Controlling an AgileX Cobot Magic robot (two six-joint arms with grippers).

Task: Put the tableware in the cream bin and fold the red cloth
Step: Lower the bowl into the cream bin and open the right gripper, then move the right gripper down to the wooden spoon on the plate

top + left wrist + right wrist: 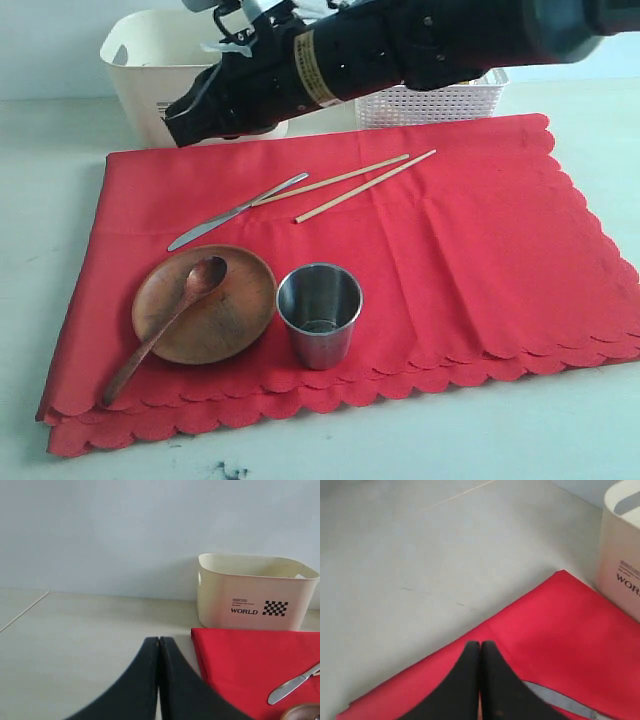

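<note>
Progress: early | round brown wooden plate (pixel 225 320), long wooden spoon (pixel 165 335), steel cup (pixel 320 315), silver metal knife (pixel 235 211), two pale chopsticks (pixel 350 185) all on bright red cloth (pixel 450 230), not yet folded | cream plastic bin (pixel 135 70) behind cloth's corner | left fingers (pixel 142 685), right fingers (pixel 465 680) pressed together, empty

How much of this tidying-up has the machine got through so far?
Nothing looks done yet. The round brown wooden plate, long wooden spoon, silver metal knife, two pale chopsticks and steel cup all lie on the spread red cloth, outside the cream plastic bin. In hand: the right gripper is shut, empty, over the cloth's corner. Left: binning everything, then folding.
</note>
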